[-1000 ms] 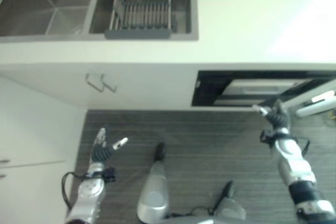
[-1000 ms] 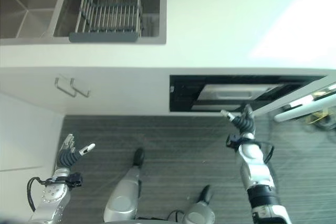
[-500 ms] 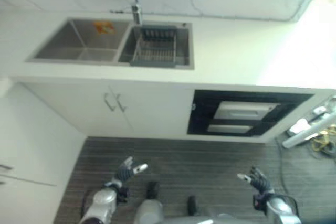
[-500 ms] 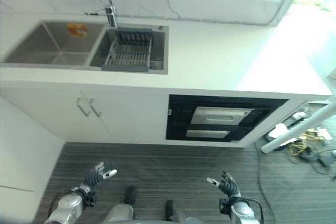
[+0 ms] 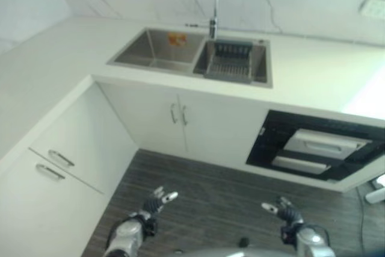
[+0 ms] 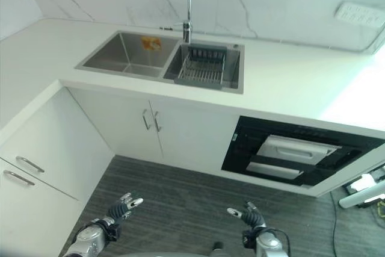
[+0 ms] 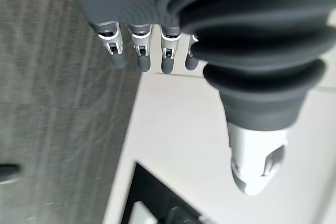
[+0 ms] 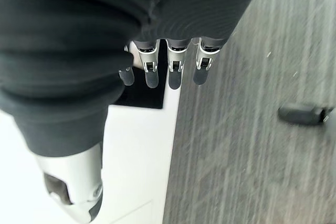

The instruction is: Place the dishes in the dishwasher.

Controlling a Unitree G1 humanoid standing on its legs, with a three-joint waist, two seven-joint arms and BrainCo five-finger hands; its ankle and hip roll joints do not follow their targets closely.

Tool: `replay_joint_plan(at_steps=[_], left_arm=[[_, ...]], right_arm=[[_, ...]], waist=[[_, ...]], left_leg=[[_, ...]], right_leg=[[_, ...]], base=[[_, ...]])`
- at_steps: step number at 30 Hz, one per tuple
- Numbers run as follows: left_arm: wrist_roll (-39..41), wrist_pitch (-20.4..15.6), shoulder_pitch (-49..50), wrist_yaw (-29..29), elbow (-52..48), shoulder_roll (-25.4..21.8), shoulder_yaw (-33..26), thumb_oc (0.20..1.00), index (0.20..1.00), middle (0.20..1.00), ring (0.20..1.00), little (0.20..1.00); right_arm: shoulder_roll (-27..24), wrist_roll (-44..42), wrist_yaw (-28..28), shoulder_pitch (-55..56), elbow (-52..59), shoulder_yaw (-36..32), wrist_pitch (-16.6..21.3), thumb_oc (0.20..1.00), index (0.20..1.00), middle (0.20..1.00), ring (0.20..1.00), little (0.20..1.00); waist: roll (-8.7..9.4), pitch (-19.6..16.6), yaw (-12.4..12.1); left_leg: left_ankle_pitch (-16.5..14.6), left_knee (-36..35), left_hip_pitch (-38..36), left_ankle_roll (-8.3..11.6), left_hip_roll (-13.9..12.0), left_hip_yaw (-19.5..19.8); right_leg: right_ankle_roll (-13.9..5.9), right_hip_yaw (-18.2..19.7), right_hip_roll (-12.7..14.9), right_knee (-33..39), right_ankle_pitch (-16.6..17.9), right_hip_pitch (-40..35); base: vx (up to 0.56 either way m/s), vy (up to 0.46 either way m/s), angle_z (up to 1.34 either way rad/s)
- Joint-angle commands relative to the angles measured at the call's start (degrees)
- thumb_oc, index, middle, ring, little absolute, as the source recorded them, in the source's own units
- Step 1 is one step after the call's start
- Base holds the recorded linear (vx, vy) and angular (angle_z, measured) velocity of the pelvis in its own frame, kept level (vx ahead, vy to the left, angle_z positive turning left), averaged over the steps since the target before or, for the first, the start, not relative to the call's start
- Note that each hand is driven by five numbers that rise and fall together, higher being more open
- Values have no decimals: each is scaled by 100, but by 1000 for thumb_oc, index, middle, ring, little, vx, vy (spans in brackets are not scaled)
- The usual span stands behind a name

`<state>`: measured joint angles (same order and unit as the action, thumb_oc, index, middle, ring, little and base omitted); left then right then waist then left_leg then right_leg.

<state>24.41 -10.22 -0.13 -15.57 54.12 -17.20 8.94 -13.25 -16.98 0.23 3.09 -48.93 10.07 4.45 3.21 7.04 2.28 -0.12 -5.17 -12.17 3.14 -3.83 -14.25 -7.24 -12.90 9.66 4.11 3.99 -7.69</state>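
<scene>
In front of the sink cabinet and dishwasher (image 6: pixel 289 157), over the floor (image 6: pixel 186 200), left robot hand (image 6: pixel 123 205) and right robot hand (image 6: pixel 248 216) hang with fingers straight, apart, holding nothing.

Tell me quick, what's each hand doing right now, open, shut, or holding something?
Left hand: open, fingers straight, holding nothing, low over the grey striped floor.
Right hand: open, fingers straight, holding nothing, over the same floor.

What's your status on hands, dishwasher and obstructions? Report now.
Left hand and right hand open, empty, low over the grey striped floor. Black built-in dishwasher closed. No dishes visible; grey wire rack sits in steel sink.
</scene>
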Motion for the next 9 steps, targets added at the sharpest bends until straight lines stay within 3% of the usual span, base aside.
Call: replay_joint_plan(at_steps=[1, 9], left_arm=[[427, -248, -150, -88, -111, -8, -70, 1000, 1000, 1000, 1000, 1000], [579, -476, 1, -164, -342, -79, -187, 1000, 1000, 1000, 1000, 1000]], right_arm=[[-367, -199, -45, -351, 17, 18, 268, 1000, 1000, 1000, 1000, 1000], [-324, -170, -18, -351, 116, 83, 287, 1000, 1000, 1000, 1000, 1000]], waist=[[-195, 91, -3], [-145, 64, -13]], left_leg=[[-88, 17, 214, 180, -208, 489], [-176, 17, 113, 56, -136, 397]], right_leg=[[-161, 38, -225, 84, -52, -126], [-221, 115, -145, 53, -32, -181]], base=[[47, 85, 1], [26, 47, -4]])
